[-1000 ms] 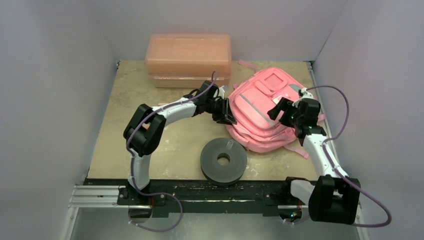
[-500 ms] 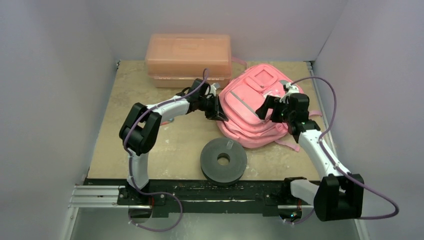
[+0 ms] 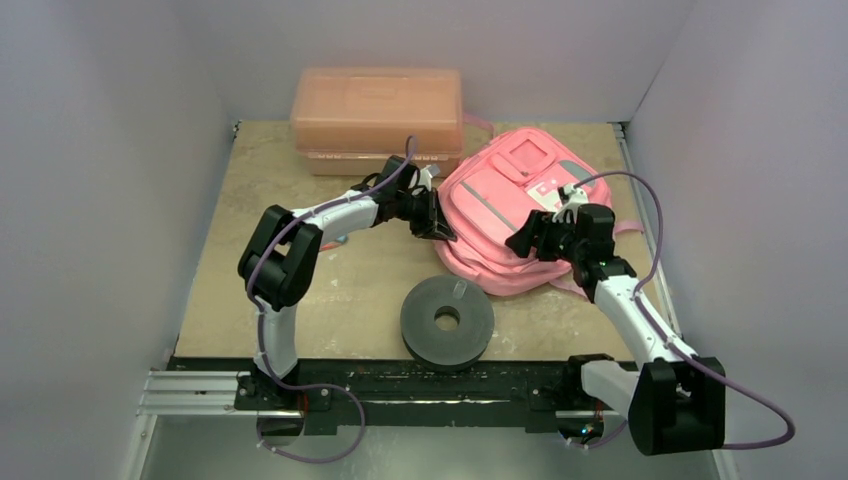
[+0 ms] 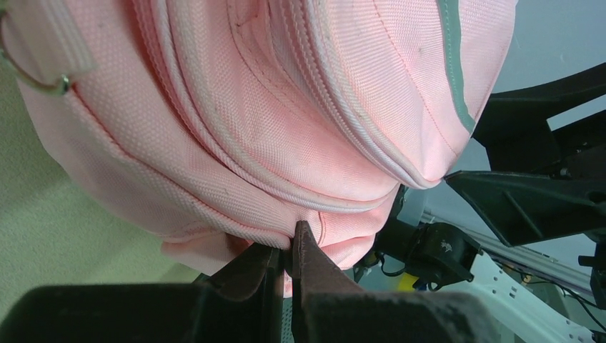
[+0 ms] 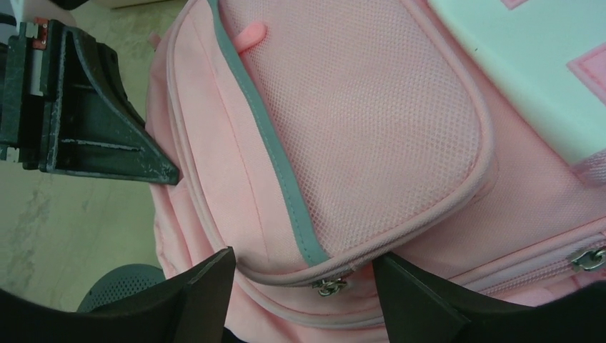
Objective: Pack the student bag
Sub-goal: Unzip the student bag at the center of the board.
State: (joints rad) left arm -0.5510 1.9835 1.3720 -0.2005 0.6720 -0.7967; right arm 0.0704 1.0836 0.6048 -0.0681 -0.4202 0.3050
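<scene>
Clamping thin bag [image 4: 214,143] fabric, your left gripper [image 4: 289,246] may slip. Right gripper [image 5: 301,257] is open; you could miss the zip pull [image 5: 329,287]

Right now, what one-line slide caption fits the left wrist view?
Left tool pinched shut on a fold of fabric at the edge of the pink student bag.

No legible text, label, brand, number on student bag [image 3: 490,210] or plastic box [image 3: 377,105].

Both wrist cams cut off student bag [image 4: 236,121] at pic edges; grey disc [image 5: 114,284] mostly hidden in R cam.
</scene>
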